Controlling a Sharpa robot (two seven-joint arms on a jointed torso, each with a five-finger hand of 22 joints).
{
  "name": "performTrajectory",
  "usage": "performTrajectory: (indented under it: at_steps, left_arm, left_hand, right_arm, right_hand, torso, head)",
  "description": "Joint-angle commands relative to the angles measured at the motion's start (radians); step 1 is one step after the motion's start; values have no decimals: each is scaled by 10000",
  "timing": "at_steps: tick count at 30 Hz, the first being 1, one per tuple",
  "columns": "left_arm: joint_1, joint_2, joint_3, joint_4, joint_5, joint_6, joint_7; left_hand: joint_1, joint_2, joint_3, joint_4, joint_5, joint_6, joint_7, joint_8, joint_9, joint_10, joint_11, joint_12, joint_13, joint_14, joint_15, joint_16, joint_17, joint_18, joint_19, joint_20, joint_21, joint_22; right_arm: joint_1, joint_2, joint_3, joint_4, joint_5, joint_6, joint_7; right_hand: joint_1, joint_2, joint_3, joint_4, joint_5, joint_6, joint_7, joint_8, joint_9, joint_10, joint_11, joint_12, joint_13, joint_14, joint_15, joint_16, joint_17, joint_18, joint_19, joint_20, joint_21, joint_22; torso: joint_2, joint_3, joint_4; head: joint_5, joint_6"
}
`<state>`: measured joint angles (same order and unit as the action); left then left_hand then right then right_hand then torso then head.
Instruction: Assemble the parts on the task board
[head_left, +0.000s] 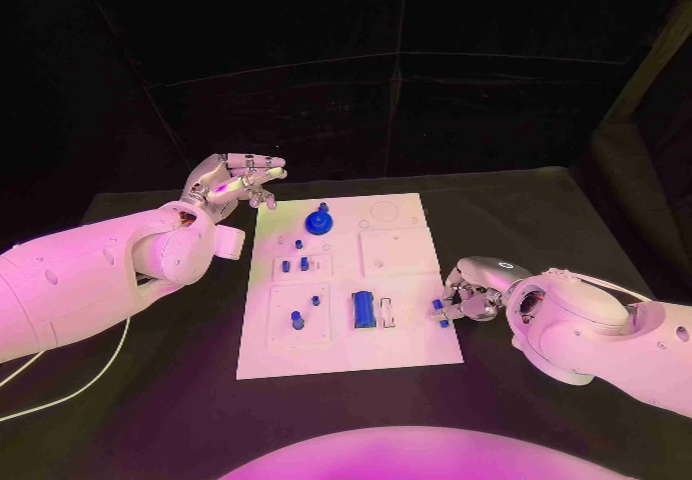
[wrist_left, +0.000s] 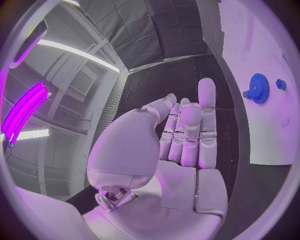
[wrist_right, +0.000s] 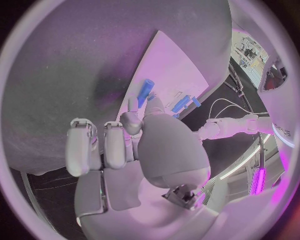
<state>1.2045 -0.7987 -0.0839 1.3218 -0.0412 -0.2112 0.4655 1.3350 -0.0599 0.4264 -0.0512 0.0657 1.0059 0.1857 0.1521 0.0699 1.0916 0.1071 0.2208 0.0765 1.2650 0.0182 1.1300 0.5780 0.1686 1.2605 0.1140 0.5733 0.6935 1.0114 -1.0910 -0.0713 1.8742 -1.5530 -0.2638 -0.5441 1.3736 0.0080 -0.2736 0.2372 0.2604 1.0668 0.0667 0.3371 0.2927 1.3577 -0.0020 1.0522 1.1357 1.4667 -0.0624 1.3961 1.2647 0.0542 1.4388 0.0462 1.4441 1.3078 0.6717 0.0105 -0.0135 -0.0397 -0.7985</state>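
The left hand (head_left: 231, 184) is raised, fingers extended, nothing held. One task board (head_left: 404, 275) lies mid-table. On it are counted one blue gear (head_left: 319, 220), two blue cylinders (head_left: 375, 309) and several small blue pegs (head_left: 296, 266). One blue part (head_left: 438, 311) is pinched by the right hand (head_left: 476, 291) at the board's right edge.

White task board (head_left: 404, 330) lay flat mid-table, blue gear (head_left: 319, 222) stood near its far left corner, small blue pegs (head_left: 296, 266) upright in left insets, one blue bar (head_left: 375, 309) lay beside an empty slot centre-front
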Motion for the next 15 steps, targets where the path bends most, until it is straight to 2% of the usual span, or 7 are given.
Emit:
performTrajectory:
  at_steps: [1,3,4,9,13,15]
  left_arm:
    - [12,-7,9,23,31,110,32]
    - [12,-10,9,25,31,113,28]
    - [12,-11,9,25,31,113,27]
    - [12,-18,9,33,31,112,30]
    - [12,-24,9,39,31,114,34]
    - [12,-32,9,41,31,110,35]
  left_hand:
    - [56,3,-7,-32,-23,-83,-17,34,-3,-62,12,64,-16,-101,2,-54,-7,137,-26,2,-61,-10]
    - [56,3,-7,-32,-23,-83,-17,34,-3,-62,12,64,-16,-101,2,-54,-7,137,-26,2,-61,-10]
    - [56,3,-7,-32,-23,-83,-17,34,-3,-62,12,64,-16,-101,2,-54,-7,137,-26,2,-61,-10]
    - [65,6,-4,-40,-22,-86,-17,40,-3,-67,12,71,-17,-104,1,-55,-15,137,-26,2,-63,-12]
    - [65,6,-4,-40,-22,-86,-17,40,-3,-67,12,71,-17,-104,1,-55,-15,137,-26,2,-63,-12]
    - [65,6,-4,-40,-22,-86,-17,40,-3,-67,12,71,-17,-104,1,-55,-15,137,-26,2,-63,-12]
  right_arm:
    - [-36,64,-36,-27,-352,629,-188]
    - [-42,143,-36,-55,-557,774,-243]
    - [-43,163,-36,-64,-608,810,-255]
    - [-57,354,-36,-140,-1027,1073,-337]
    - [-66,457,-37,-152,-1278,1142,-398]
    - [-69,481,-37,-136,-1339,1123,-427]
  right_hand:
    - [323,41,70,-181,184,37,-18,3,50,27,-86,-25,9,487,-103,17,10,-91,32,-24,30,1043]
    - [959,221,335,-510,682,15,-61,-23,98,-28,-132,-111,-29,482,-150,-1,-6,-87,23,-59,17,1033]
    - [1129,269,418,-597,714,12,-67,-34,108,-46,-141,-140,-42,479,-158,-7,-13,-86,19,-70,12,1029]
    - [1752,394,788,-941,498,20,-49,-138,143,-111,-137,-267,-93,473,-155,-33,-23,-83,-3,-94,-15,1009]
    - [1943,470,1035,-1040,101,28,-27,-234,146,-123,-121,-304,-96,477,-144,-31,-3,-85,-1,-88,-16,1016]
    - [1914,480,1075,-1014,72,9,-13,-269,141,-139,-109,-345,-124,474,-136,-41,-16,-82,-11,-83,-27,1005]
  torso:
    - [4,-4,-4]
    - [6,-2,-3]
    - [2,-2,-2]
    - [4,-6,17]
    - [1,-1,20]
    - [1,0,17]
  head:
    - [11,-13]
    - [-1,-13]
    - [-5,-18]
    - [2,-33]
    - [25,-53]
    - [39,-54]
